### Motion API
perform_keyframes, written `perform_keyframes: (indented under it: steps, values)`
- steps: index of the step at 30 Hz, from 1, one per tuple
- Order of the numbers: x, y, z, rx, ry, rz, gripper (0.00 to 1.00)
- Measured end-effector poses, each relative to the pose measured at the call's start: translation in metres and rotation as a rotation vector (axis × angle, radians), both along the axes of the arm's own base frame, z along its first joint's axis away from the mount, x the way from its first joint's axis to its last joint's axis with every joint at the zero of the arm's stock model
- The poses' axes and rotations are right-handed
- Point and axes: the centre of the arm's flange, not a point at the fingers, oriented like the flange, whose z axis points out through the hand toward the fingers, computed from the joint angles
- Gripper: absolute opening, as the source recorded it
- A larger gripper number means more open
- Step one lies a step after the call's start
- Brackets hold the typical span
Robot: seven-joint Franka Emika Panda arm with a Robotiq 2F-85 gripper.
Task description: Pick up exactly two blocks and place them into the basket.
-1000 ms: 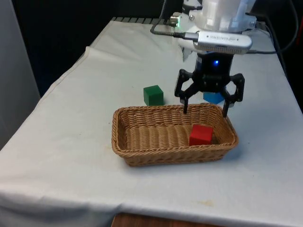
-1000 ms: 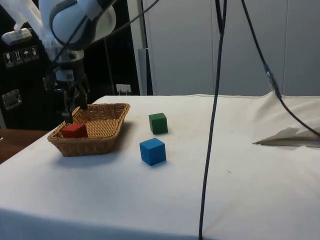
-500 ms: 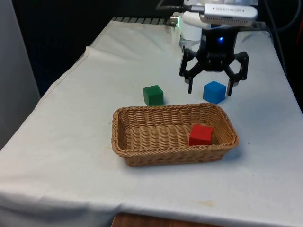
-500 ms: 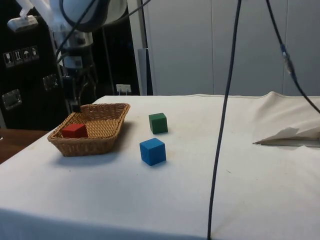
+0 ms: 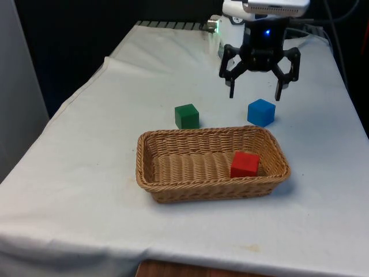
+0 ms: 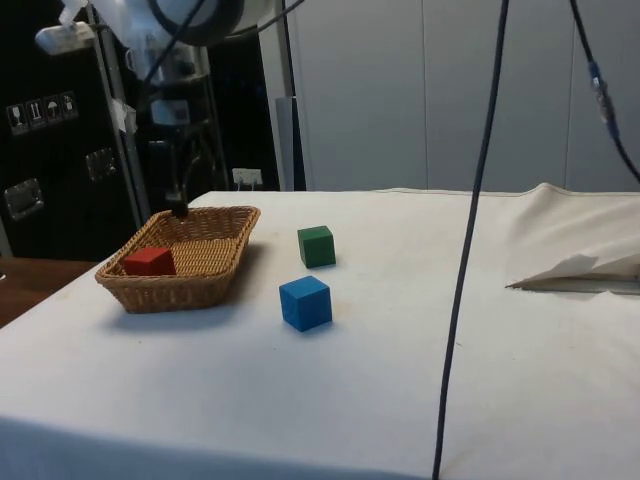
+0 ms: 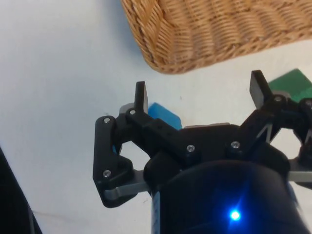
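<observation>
A woven basket (image 5: 173,186) stands near the table's front, with a red block (image 5: 245,164) lying in its end on the front view's right. Beyond its far rim rest a blue block (image 5: 260,112) and a green block (image 5: 187,116), both on the cloth. My gripper (image 5: 255,96) hangs open and empty in the air high above the basket's far rim, in front of the blue block. In the side view the gripper (image 6: 177,203) hovers above the basket (image 6: 185,290), with the red block (image 6: 149,261), blue block (image 6: 305,303) and green block (image 6: 316,246) apart. Between the fingers show the blue block and basket (image 7: 204,34), with the green block outside them.
A dark cable (image 6: 470,250) hangs down in front of the side camera. The white cloth bunches into a fold (image 6: 570,272) at the side view's right. The table's edge (image 5: 75,101) drops off on the front view's left.
The open gripper has risen out of the basket and moved back toward the blue block, leaving the red block in the basket. The blocks and basket have not moved.
</observation>
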Motion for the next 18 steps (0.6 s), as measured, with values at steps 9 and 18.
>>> perform_keyframes:
  steps: [9, 18]
  values:
    - [-0.021, -0.024, 0.0, -0.004, 0.017, -0.007, 1.0]
    - [-0.04, -0.038, -0.002, 0.001, 0.031, -0.011, 1.0]
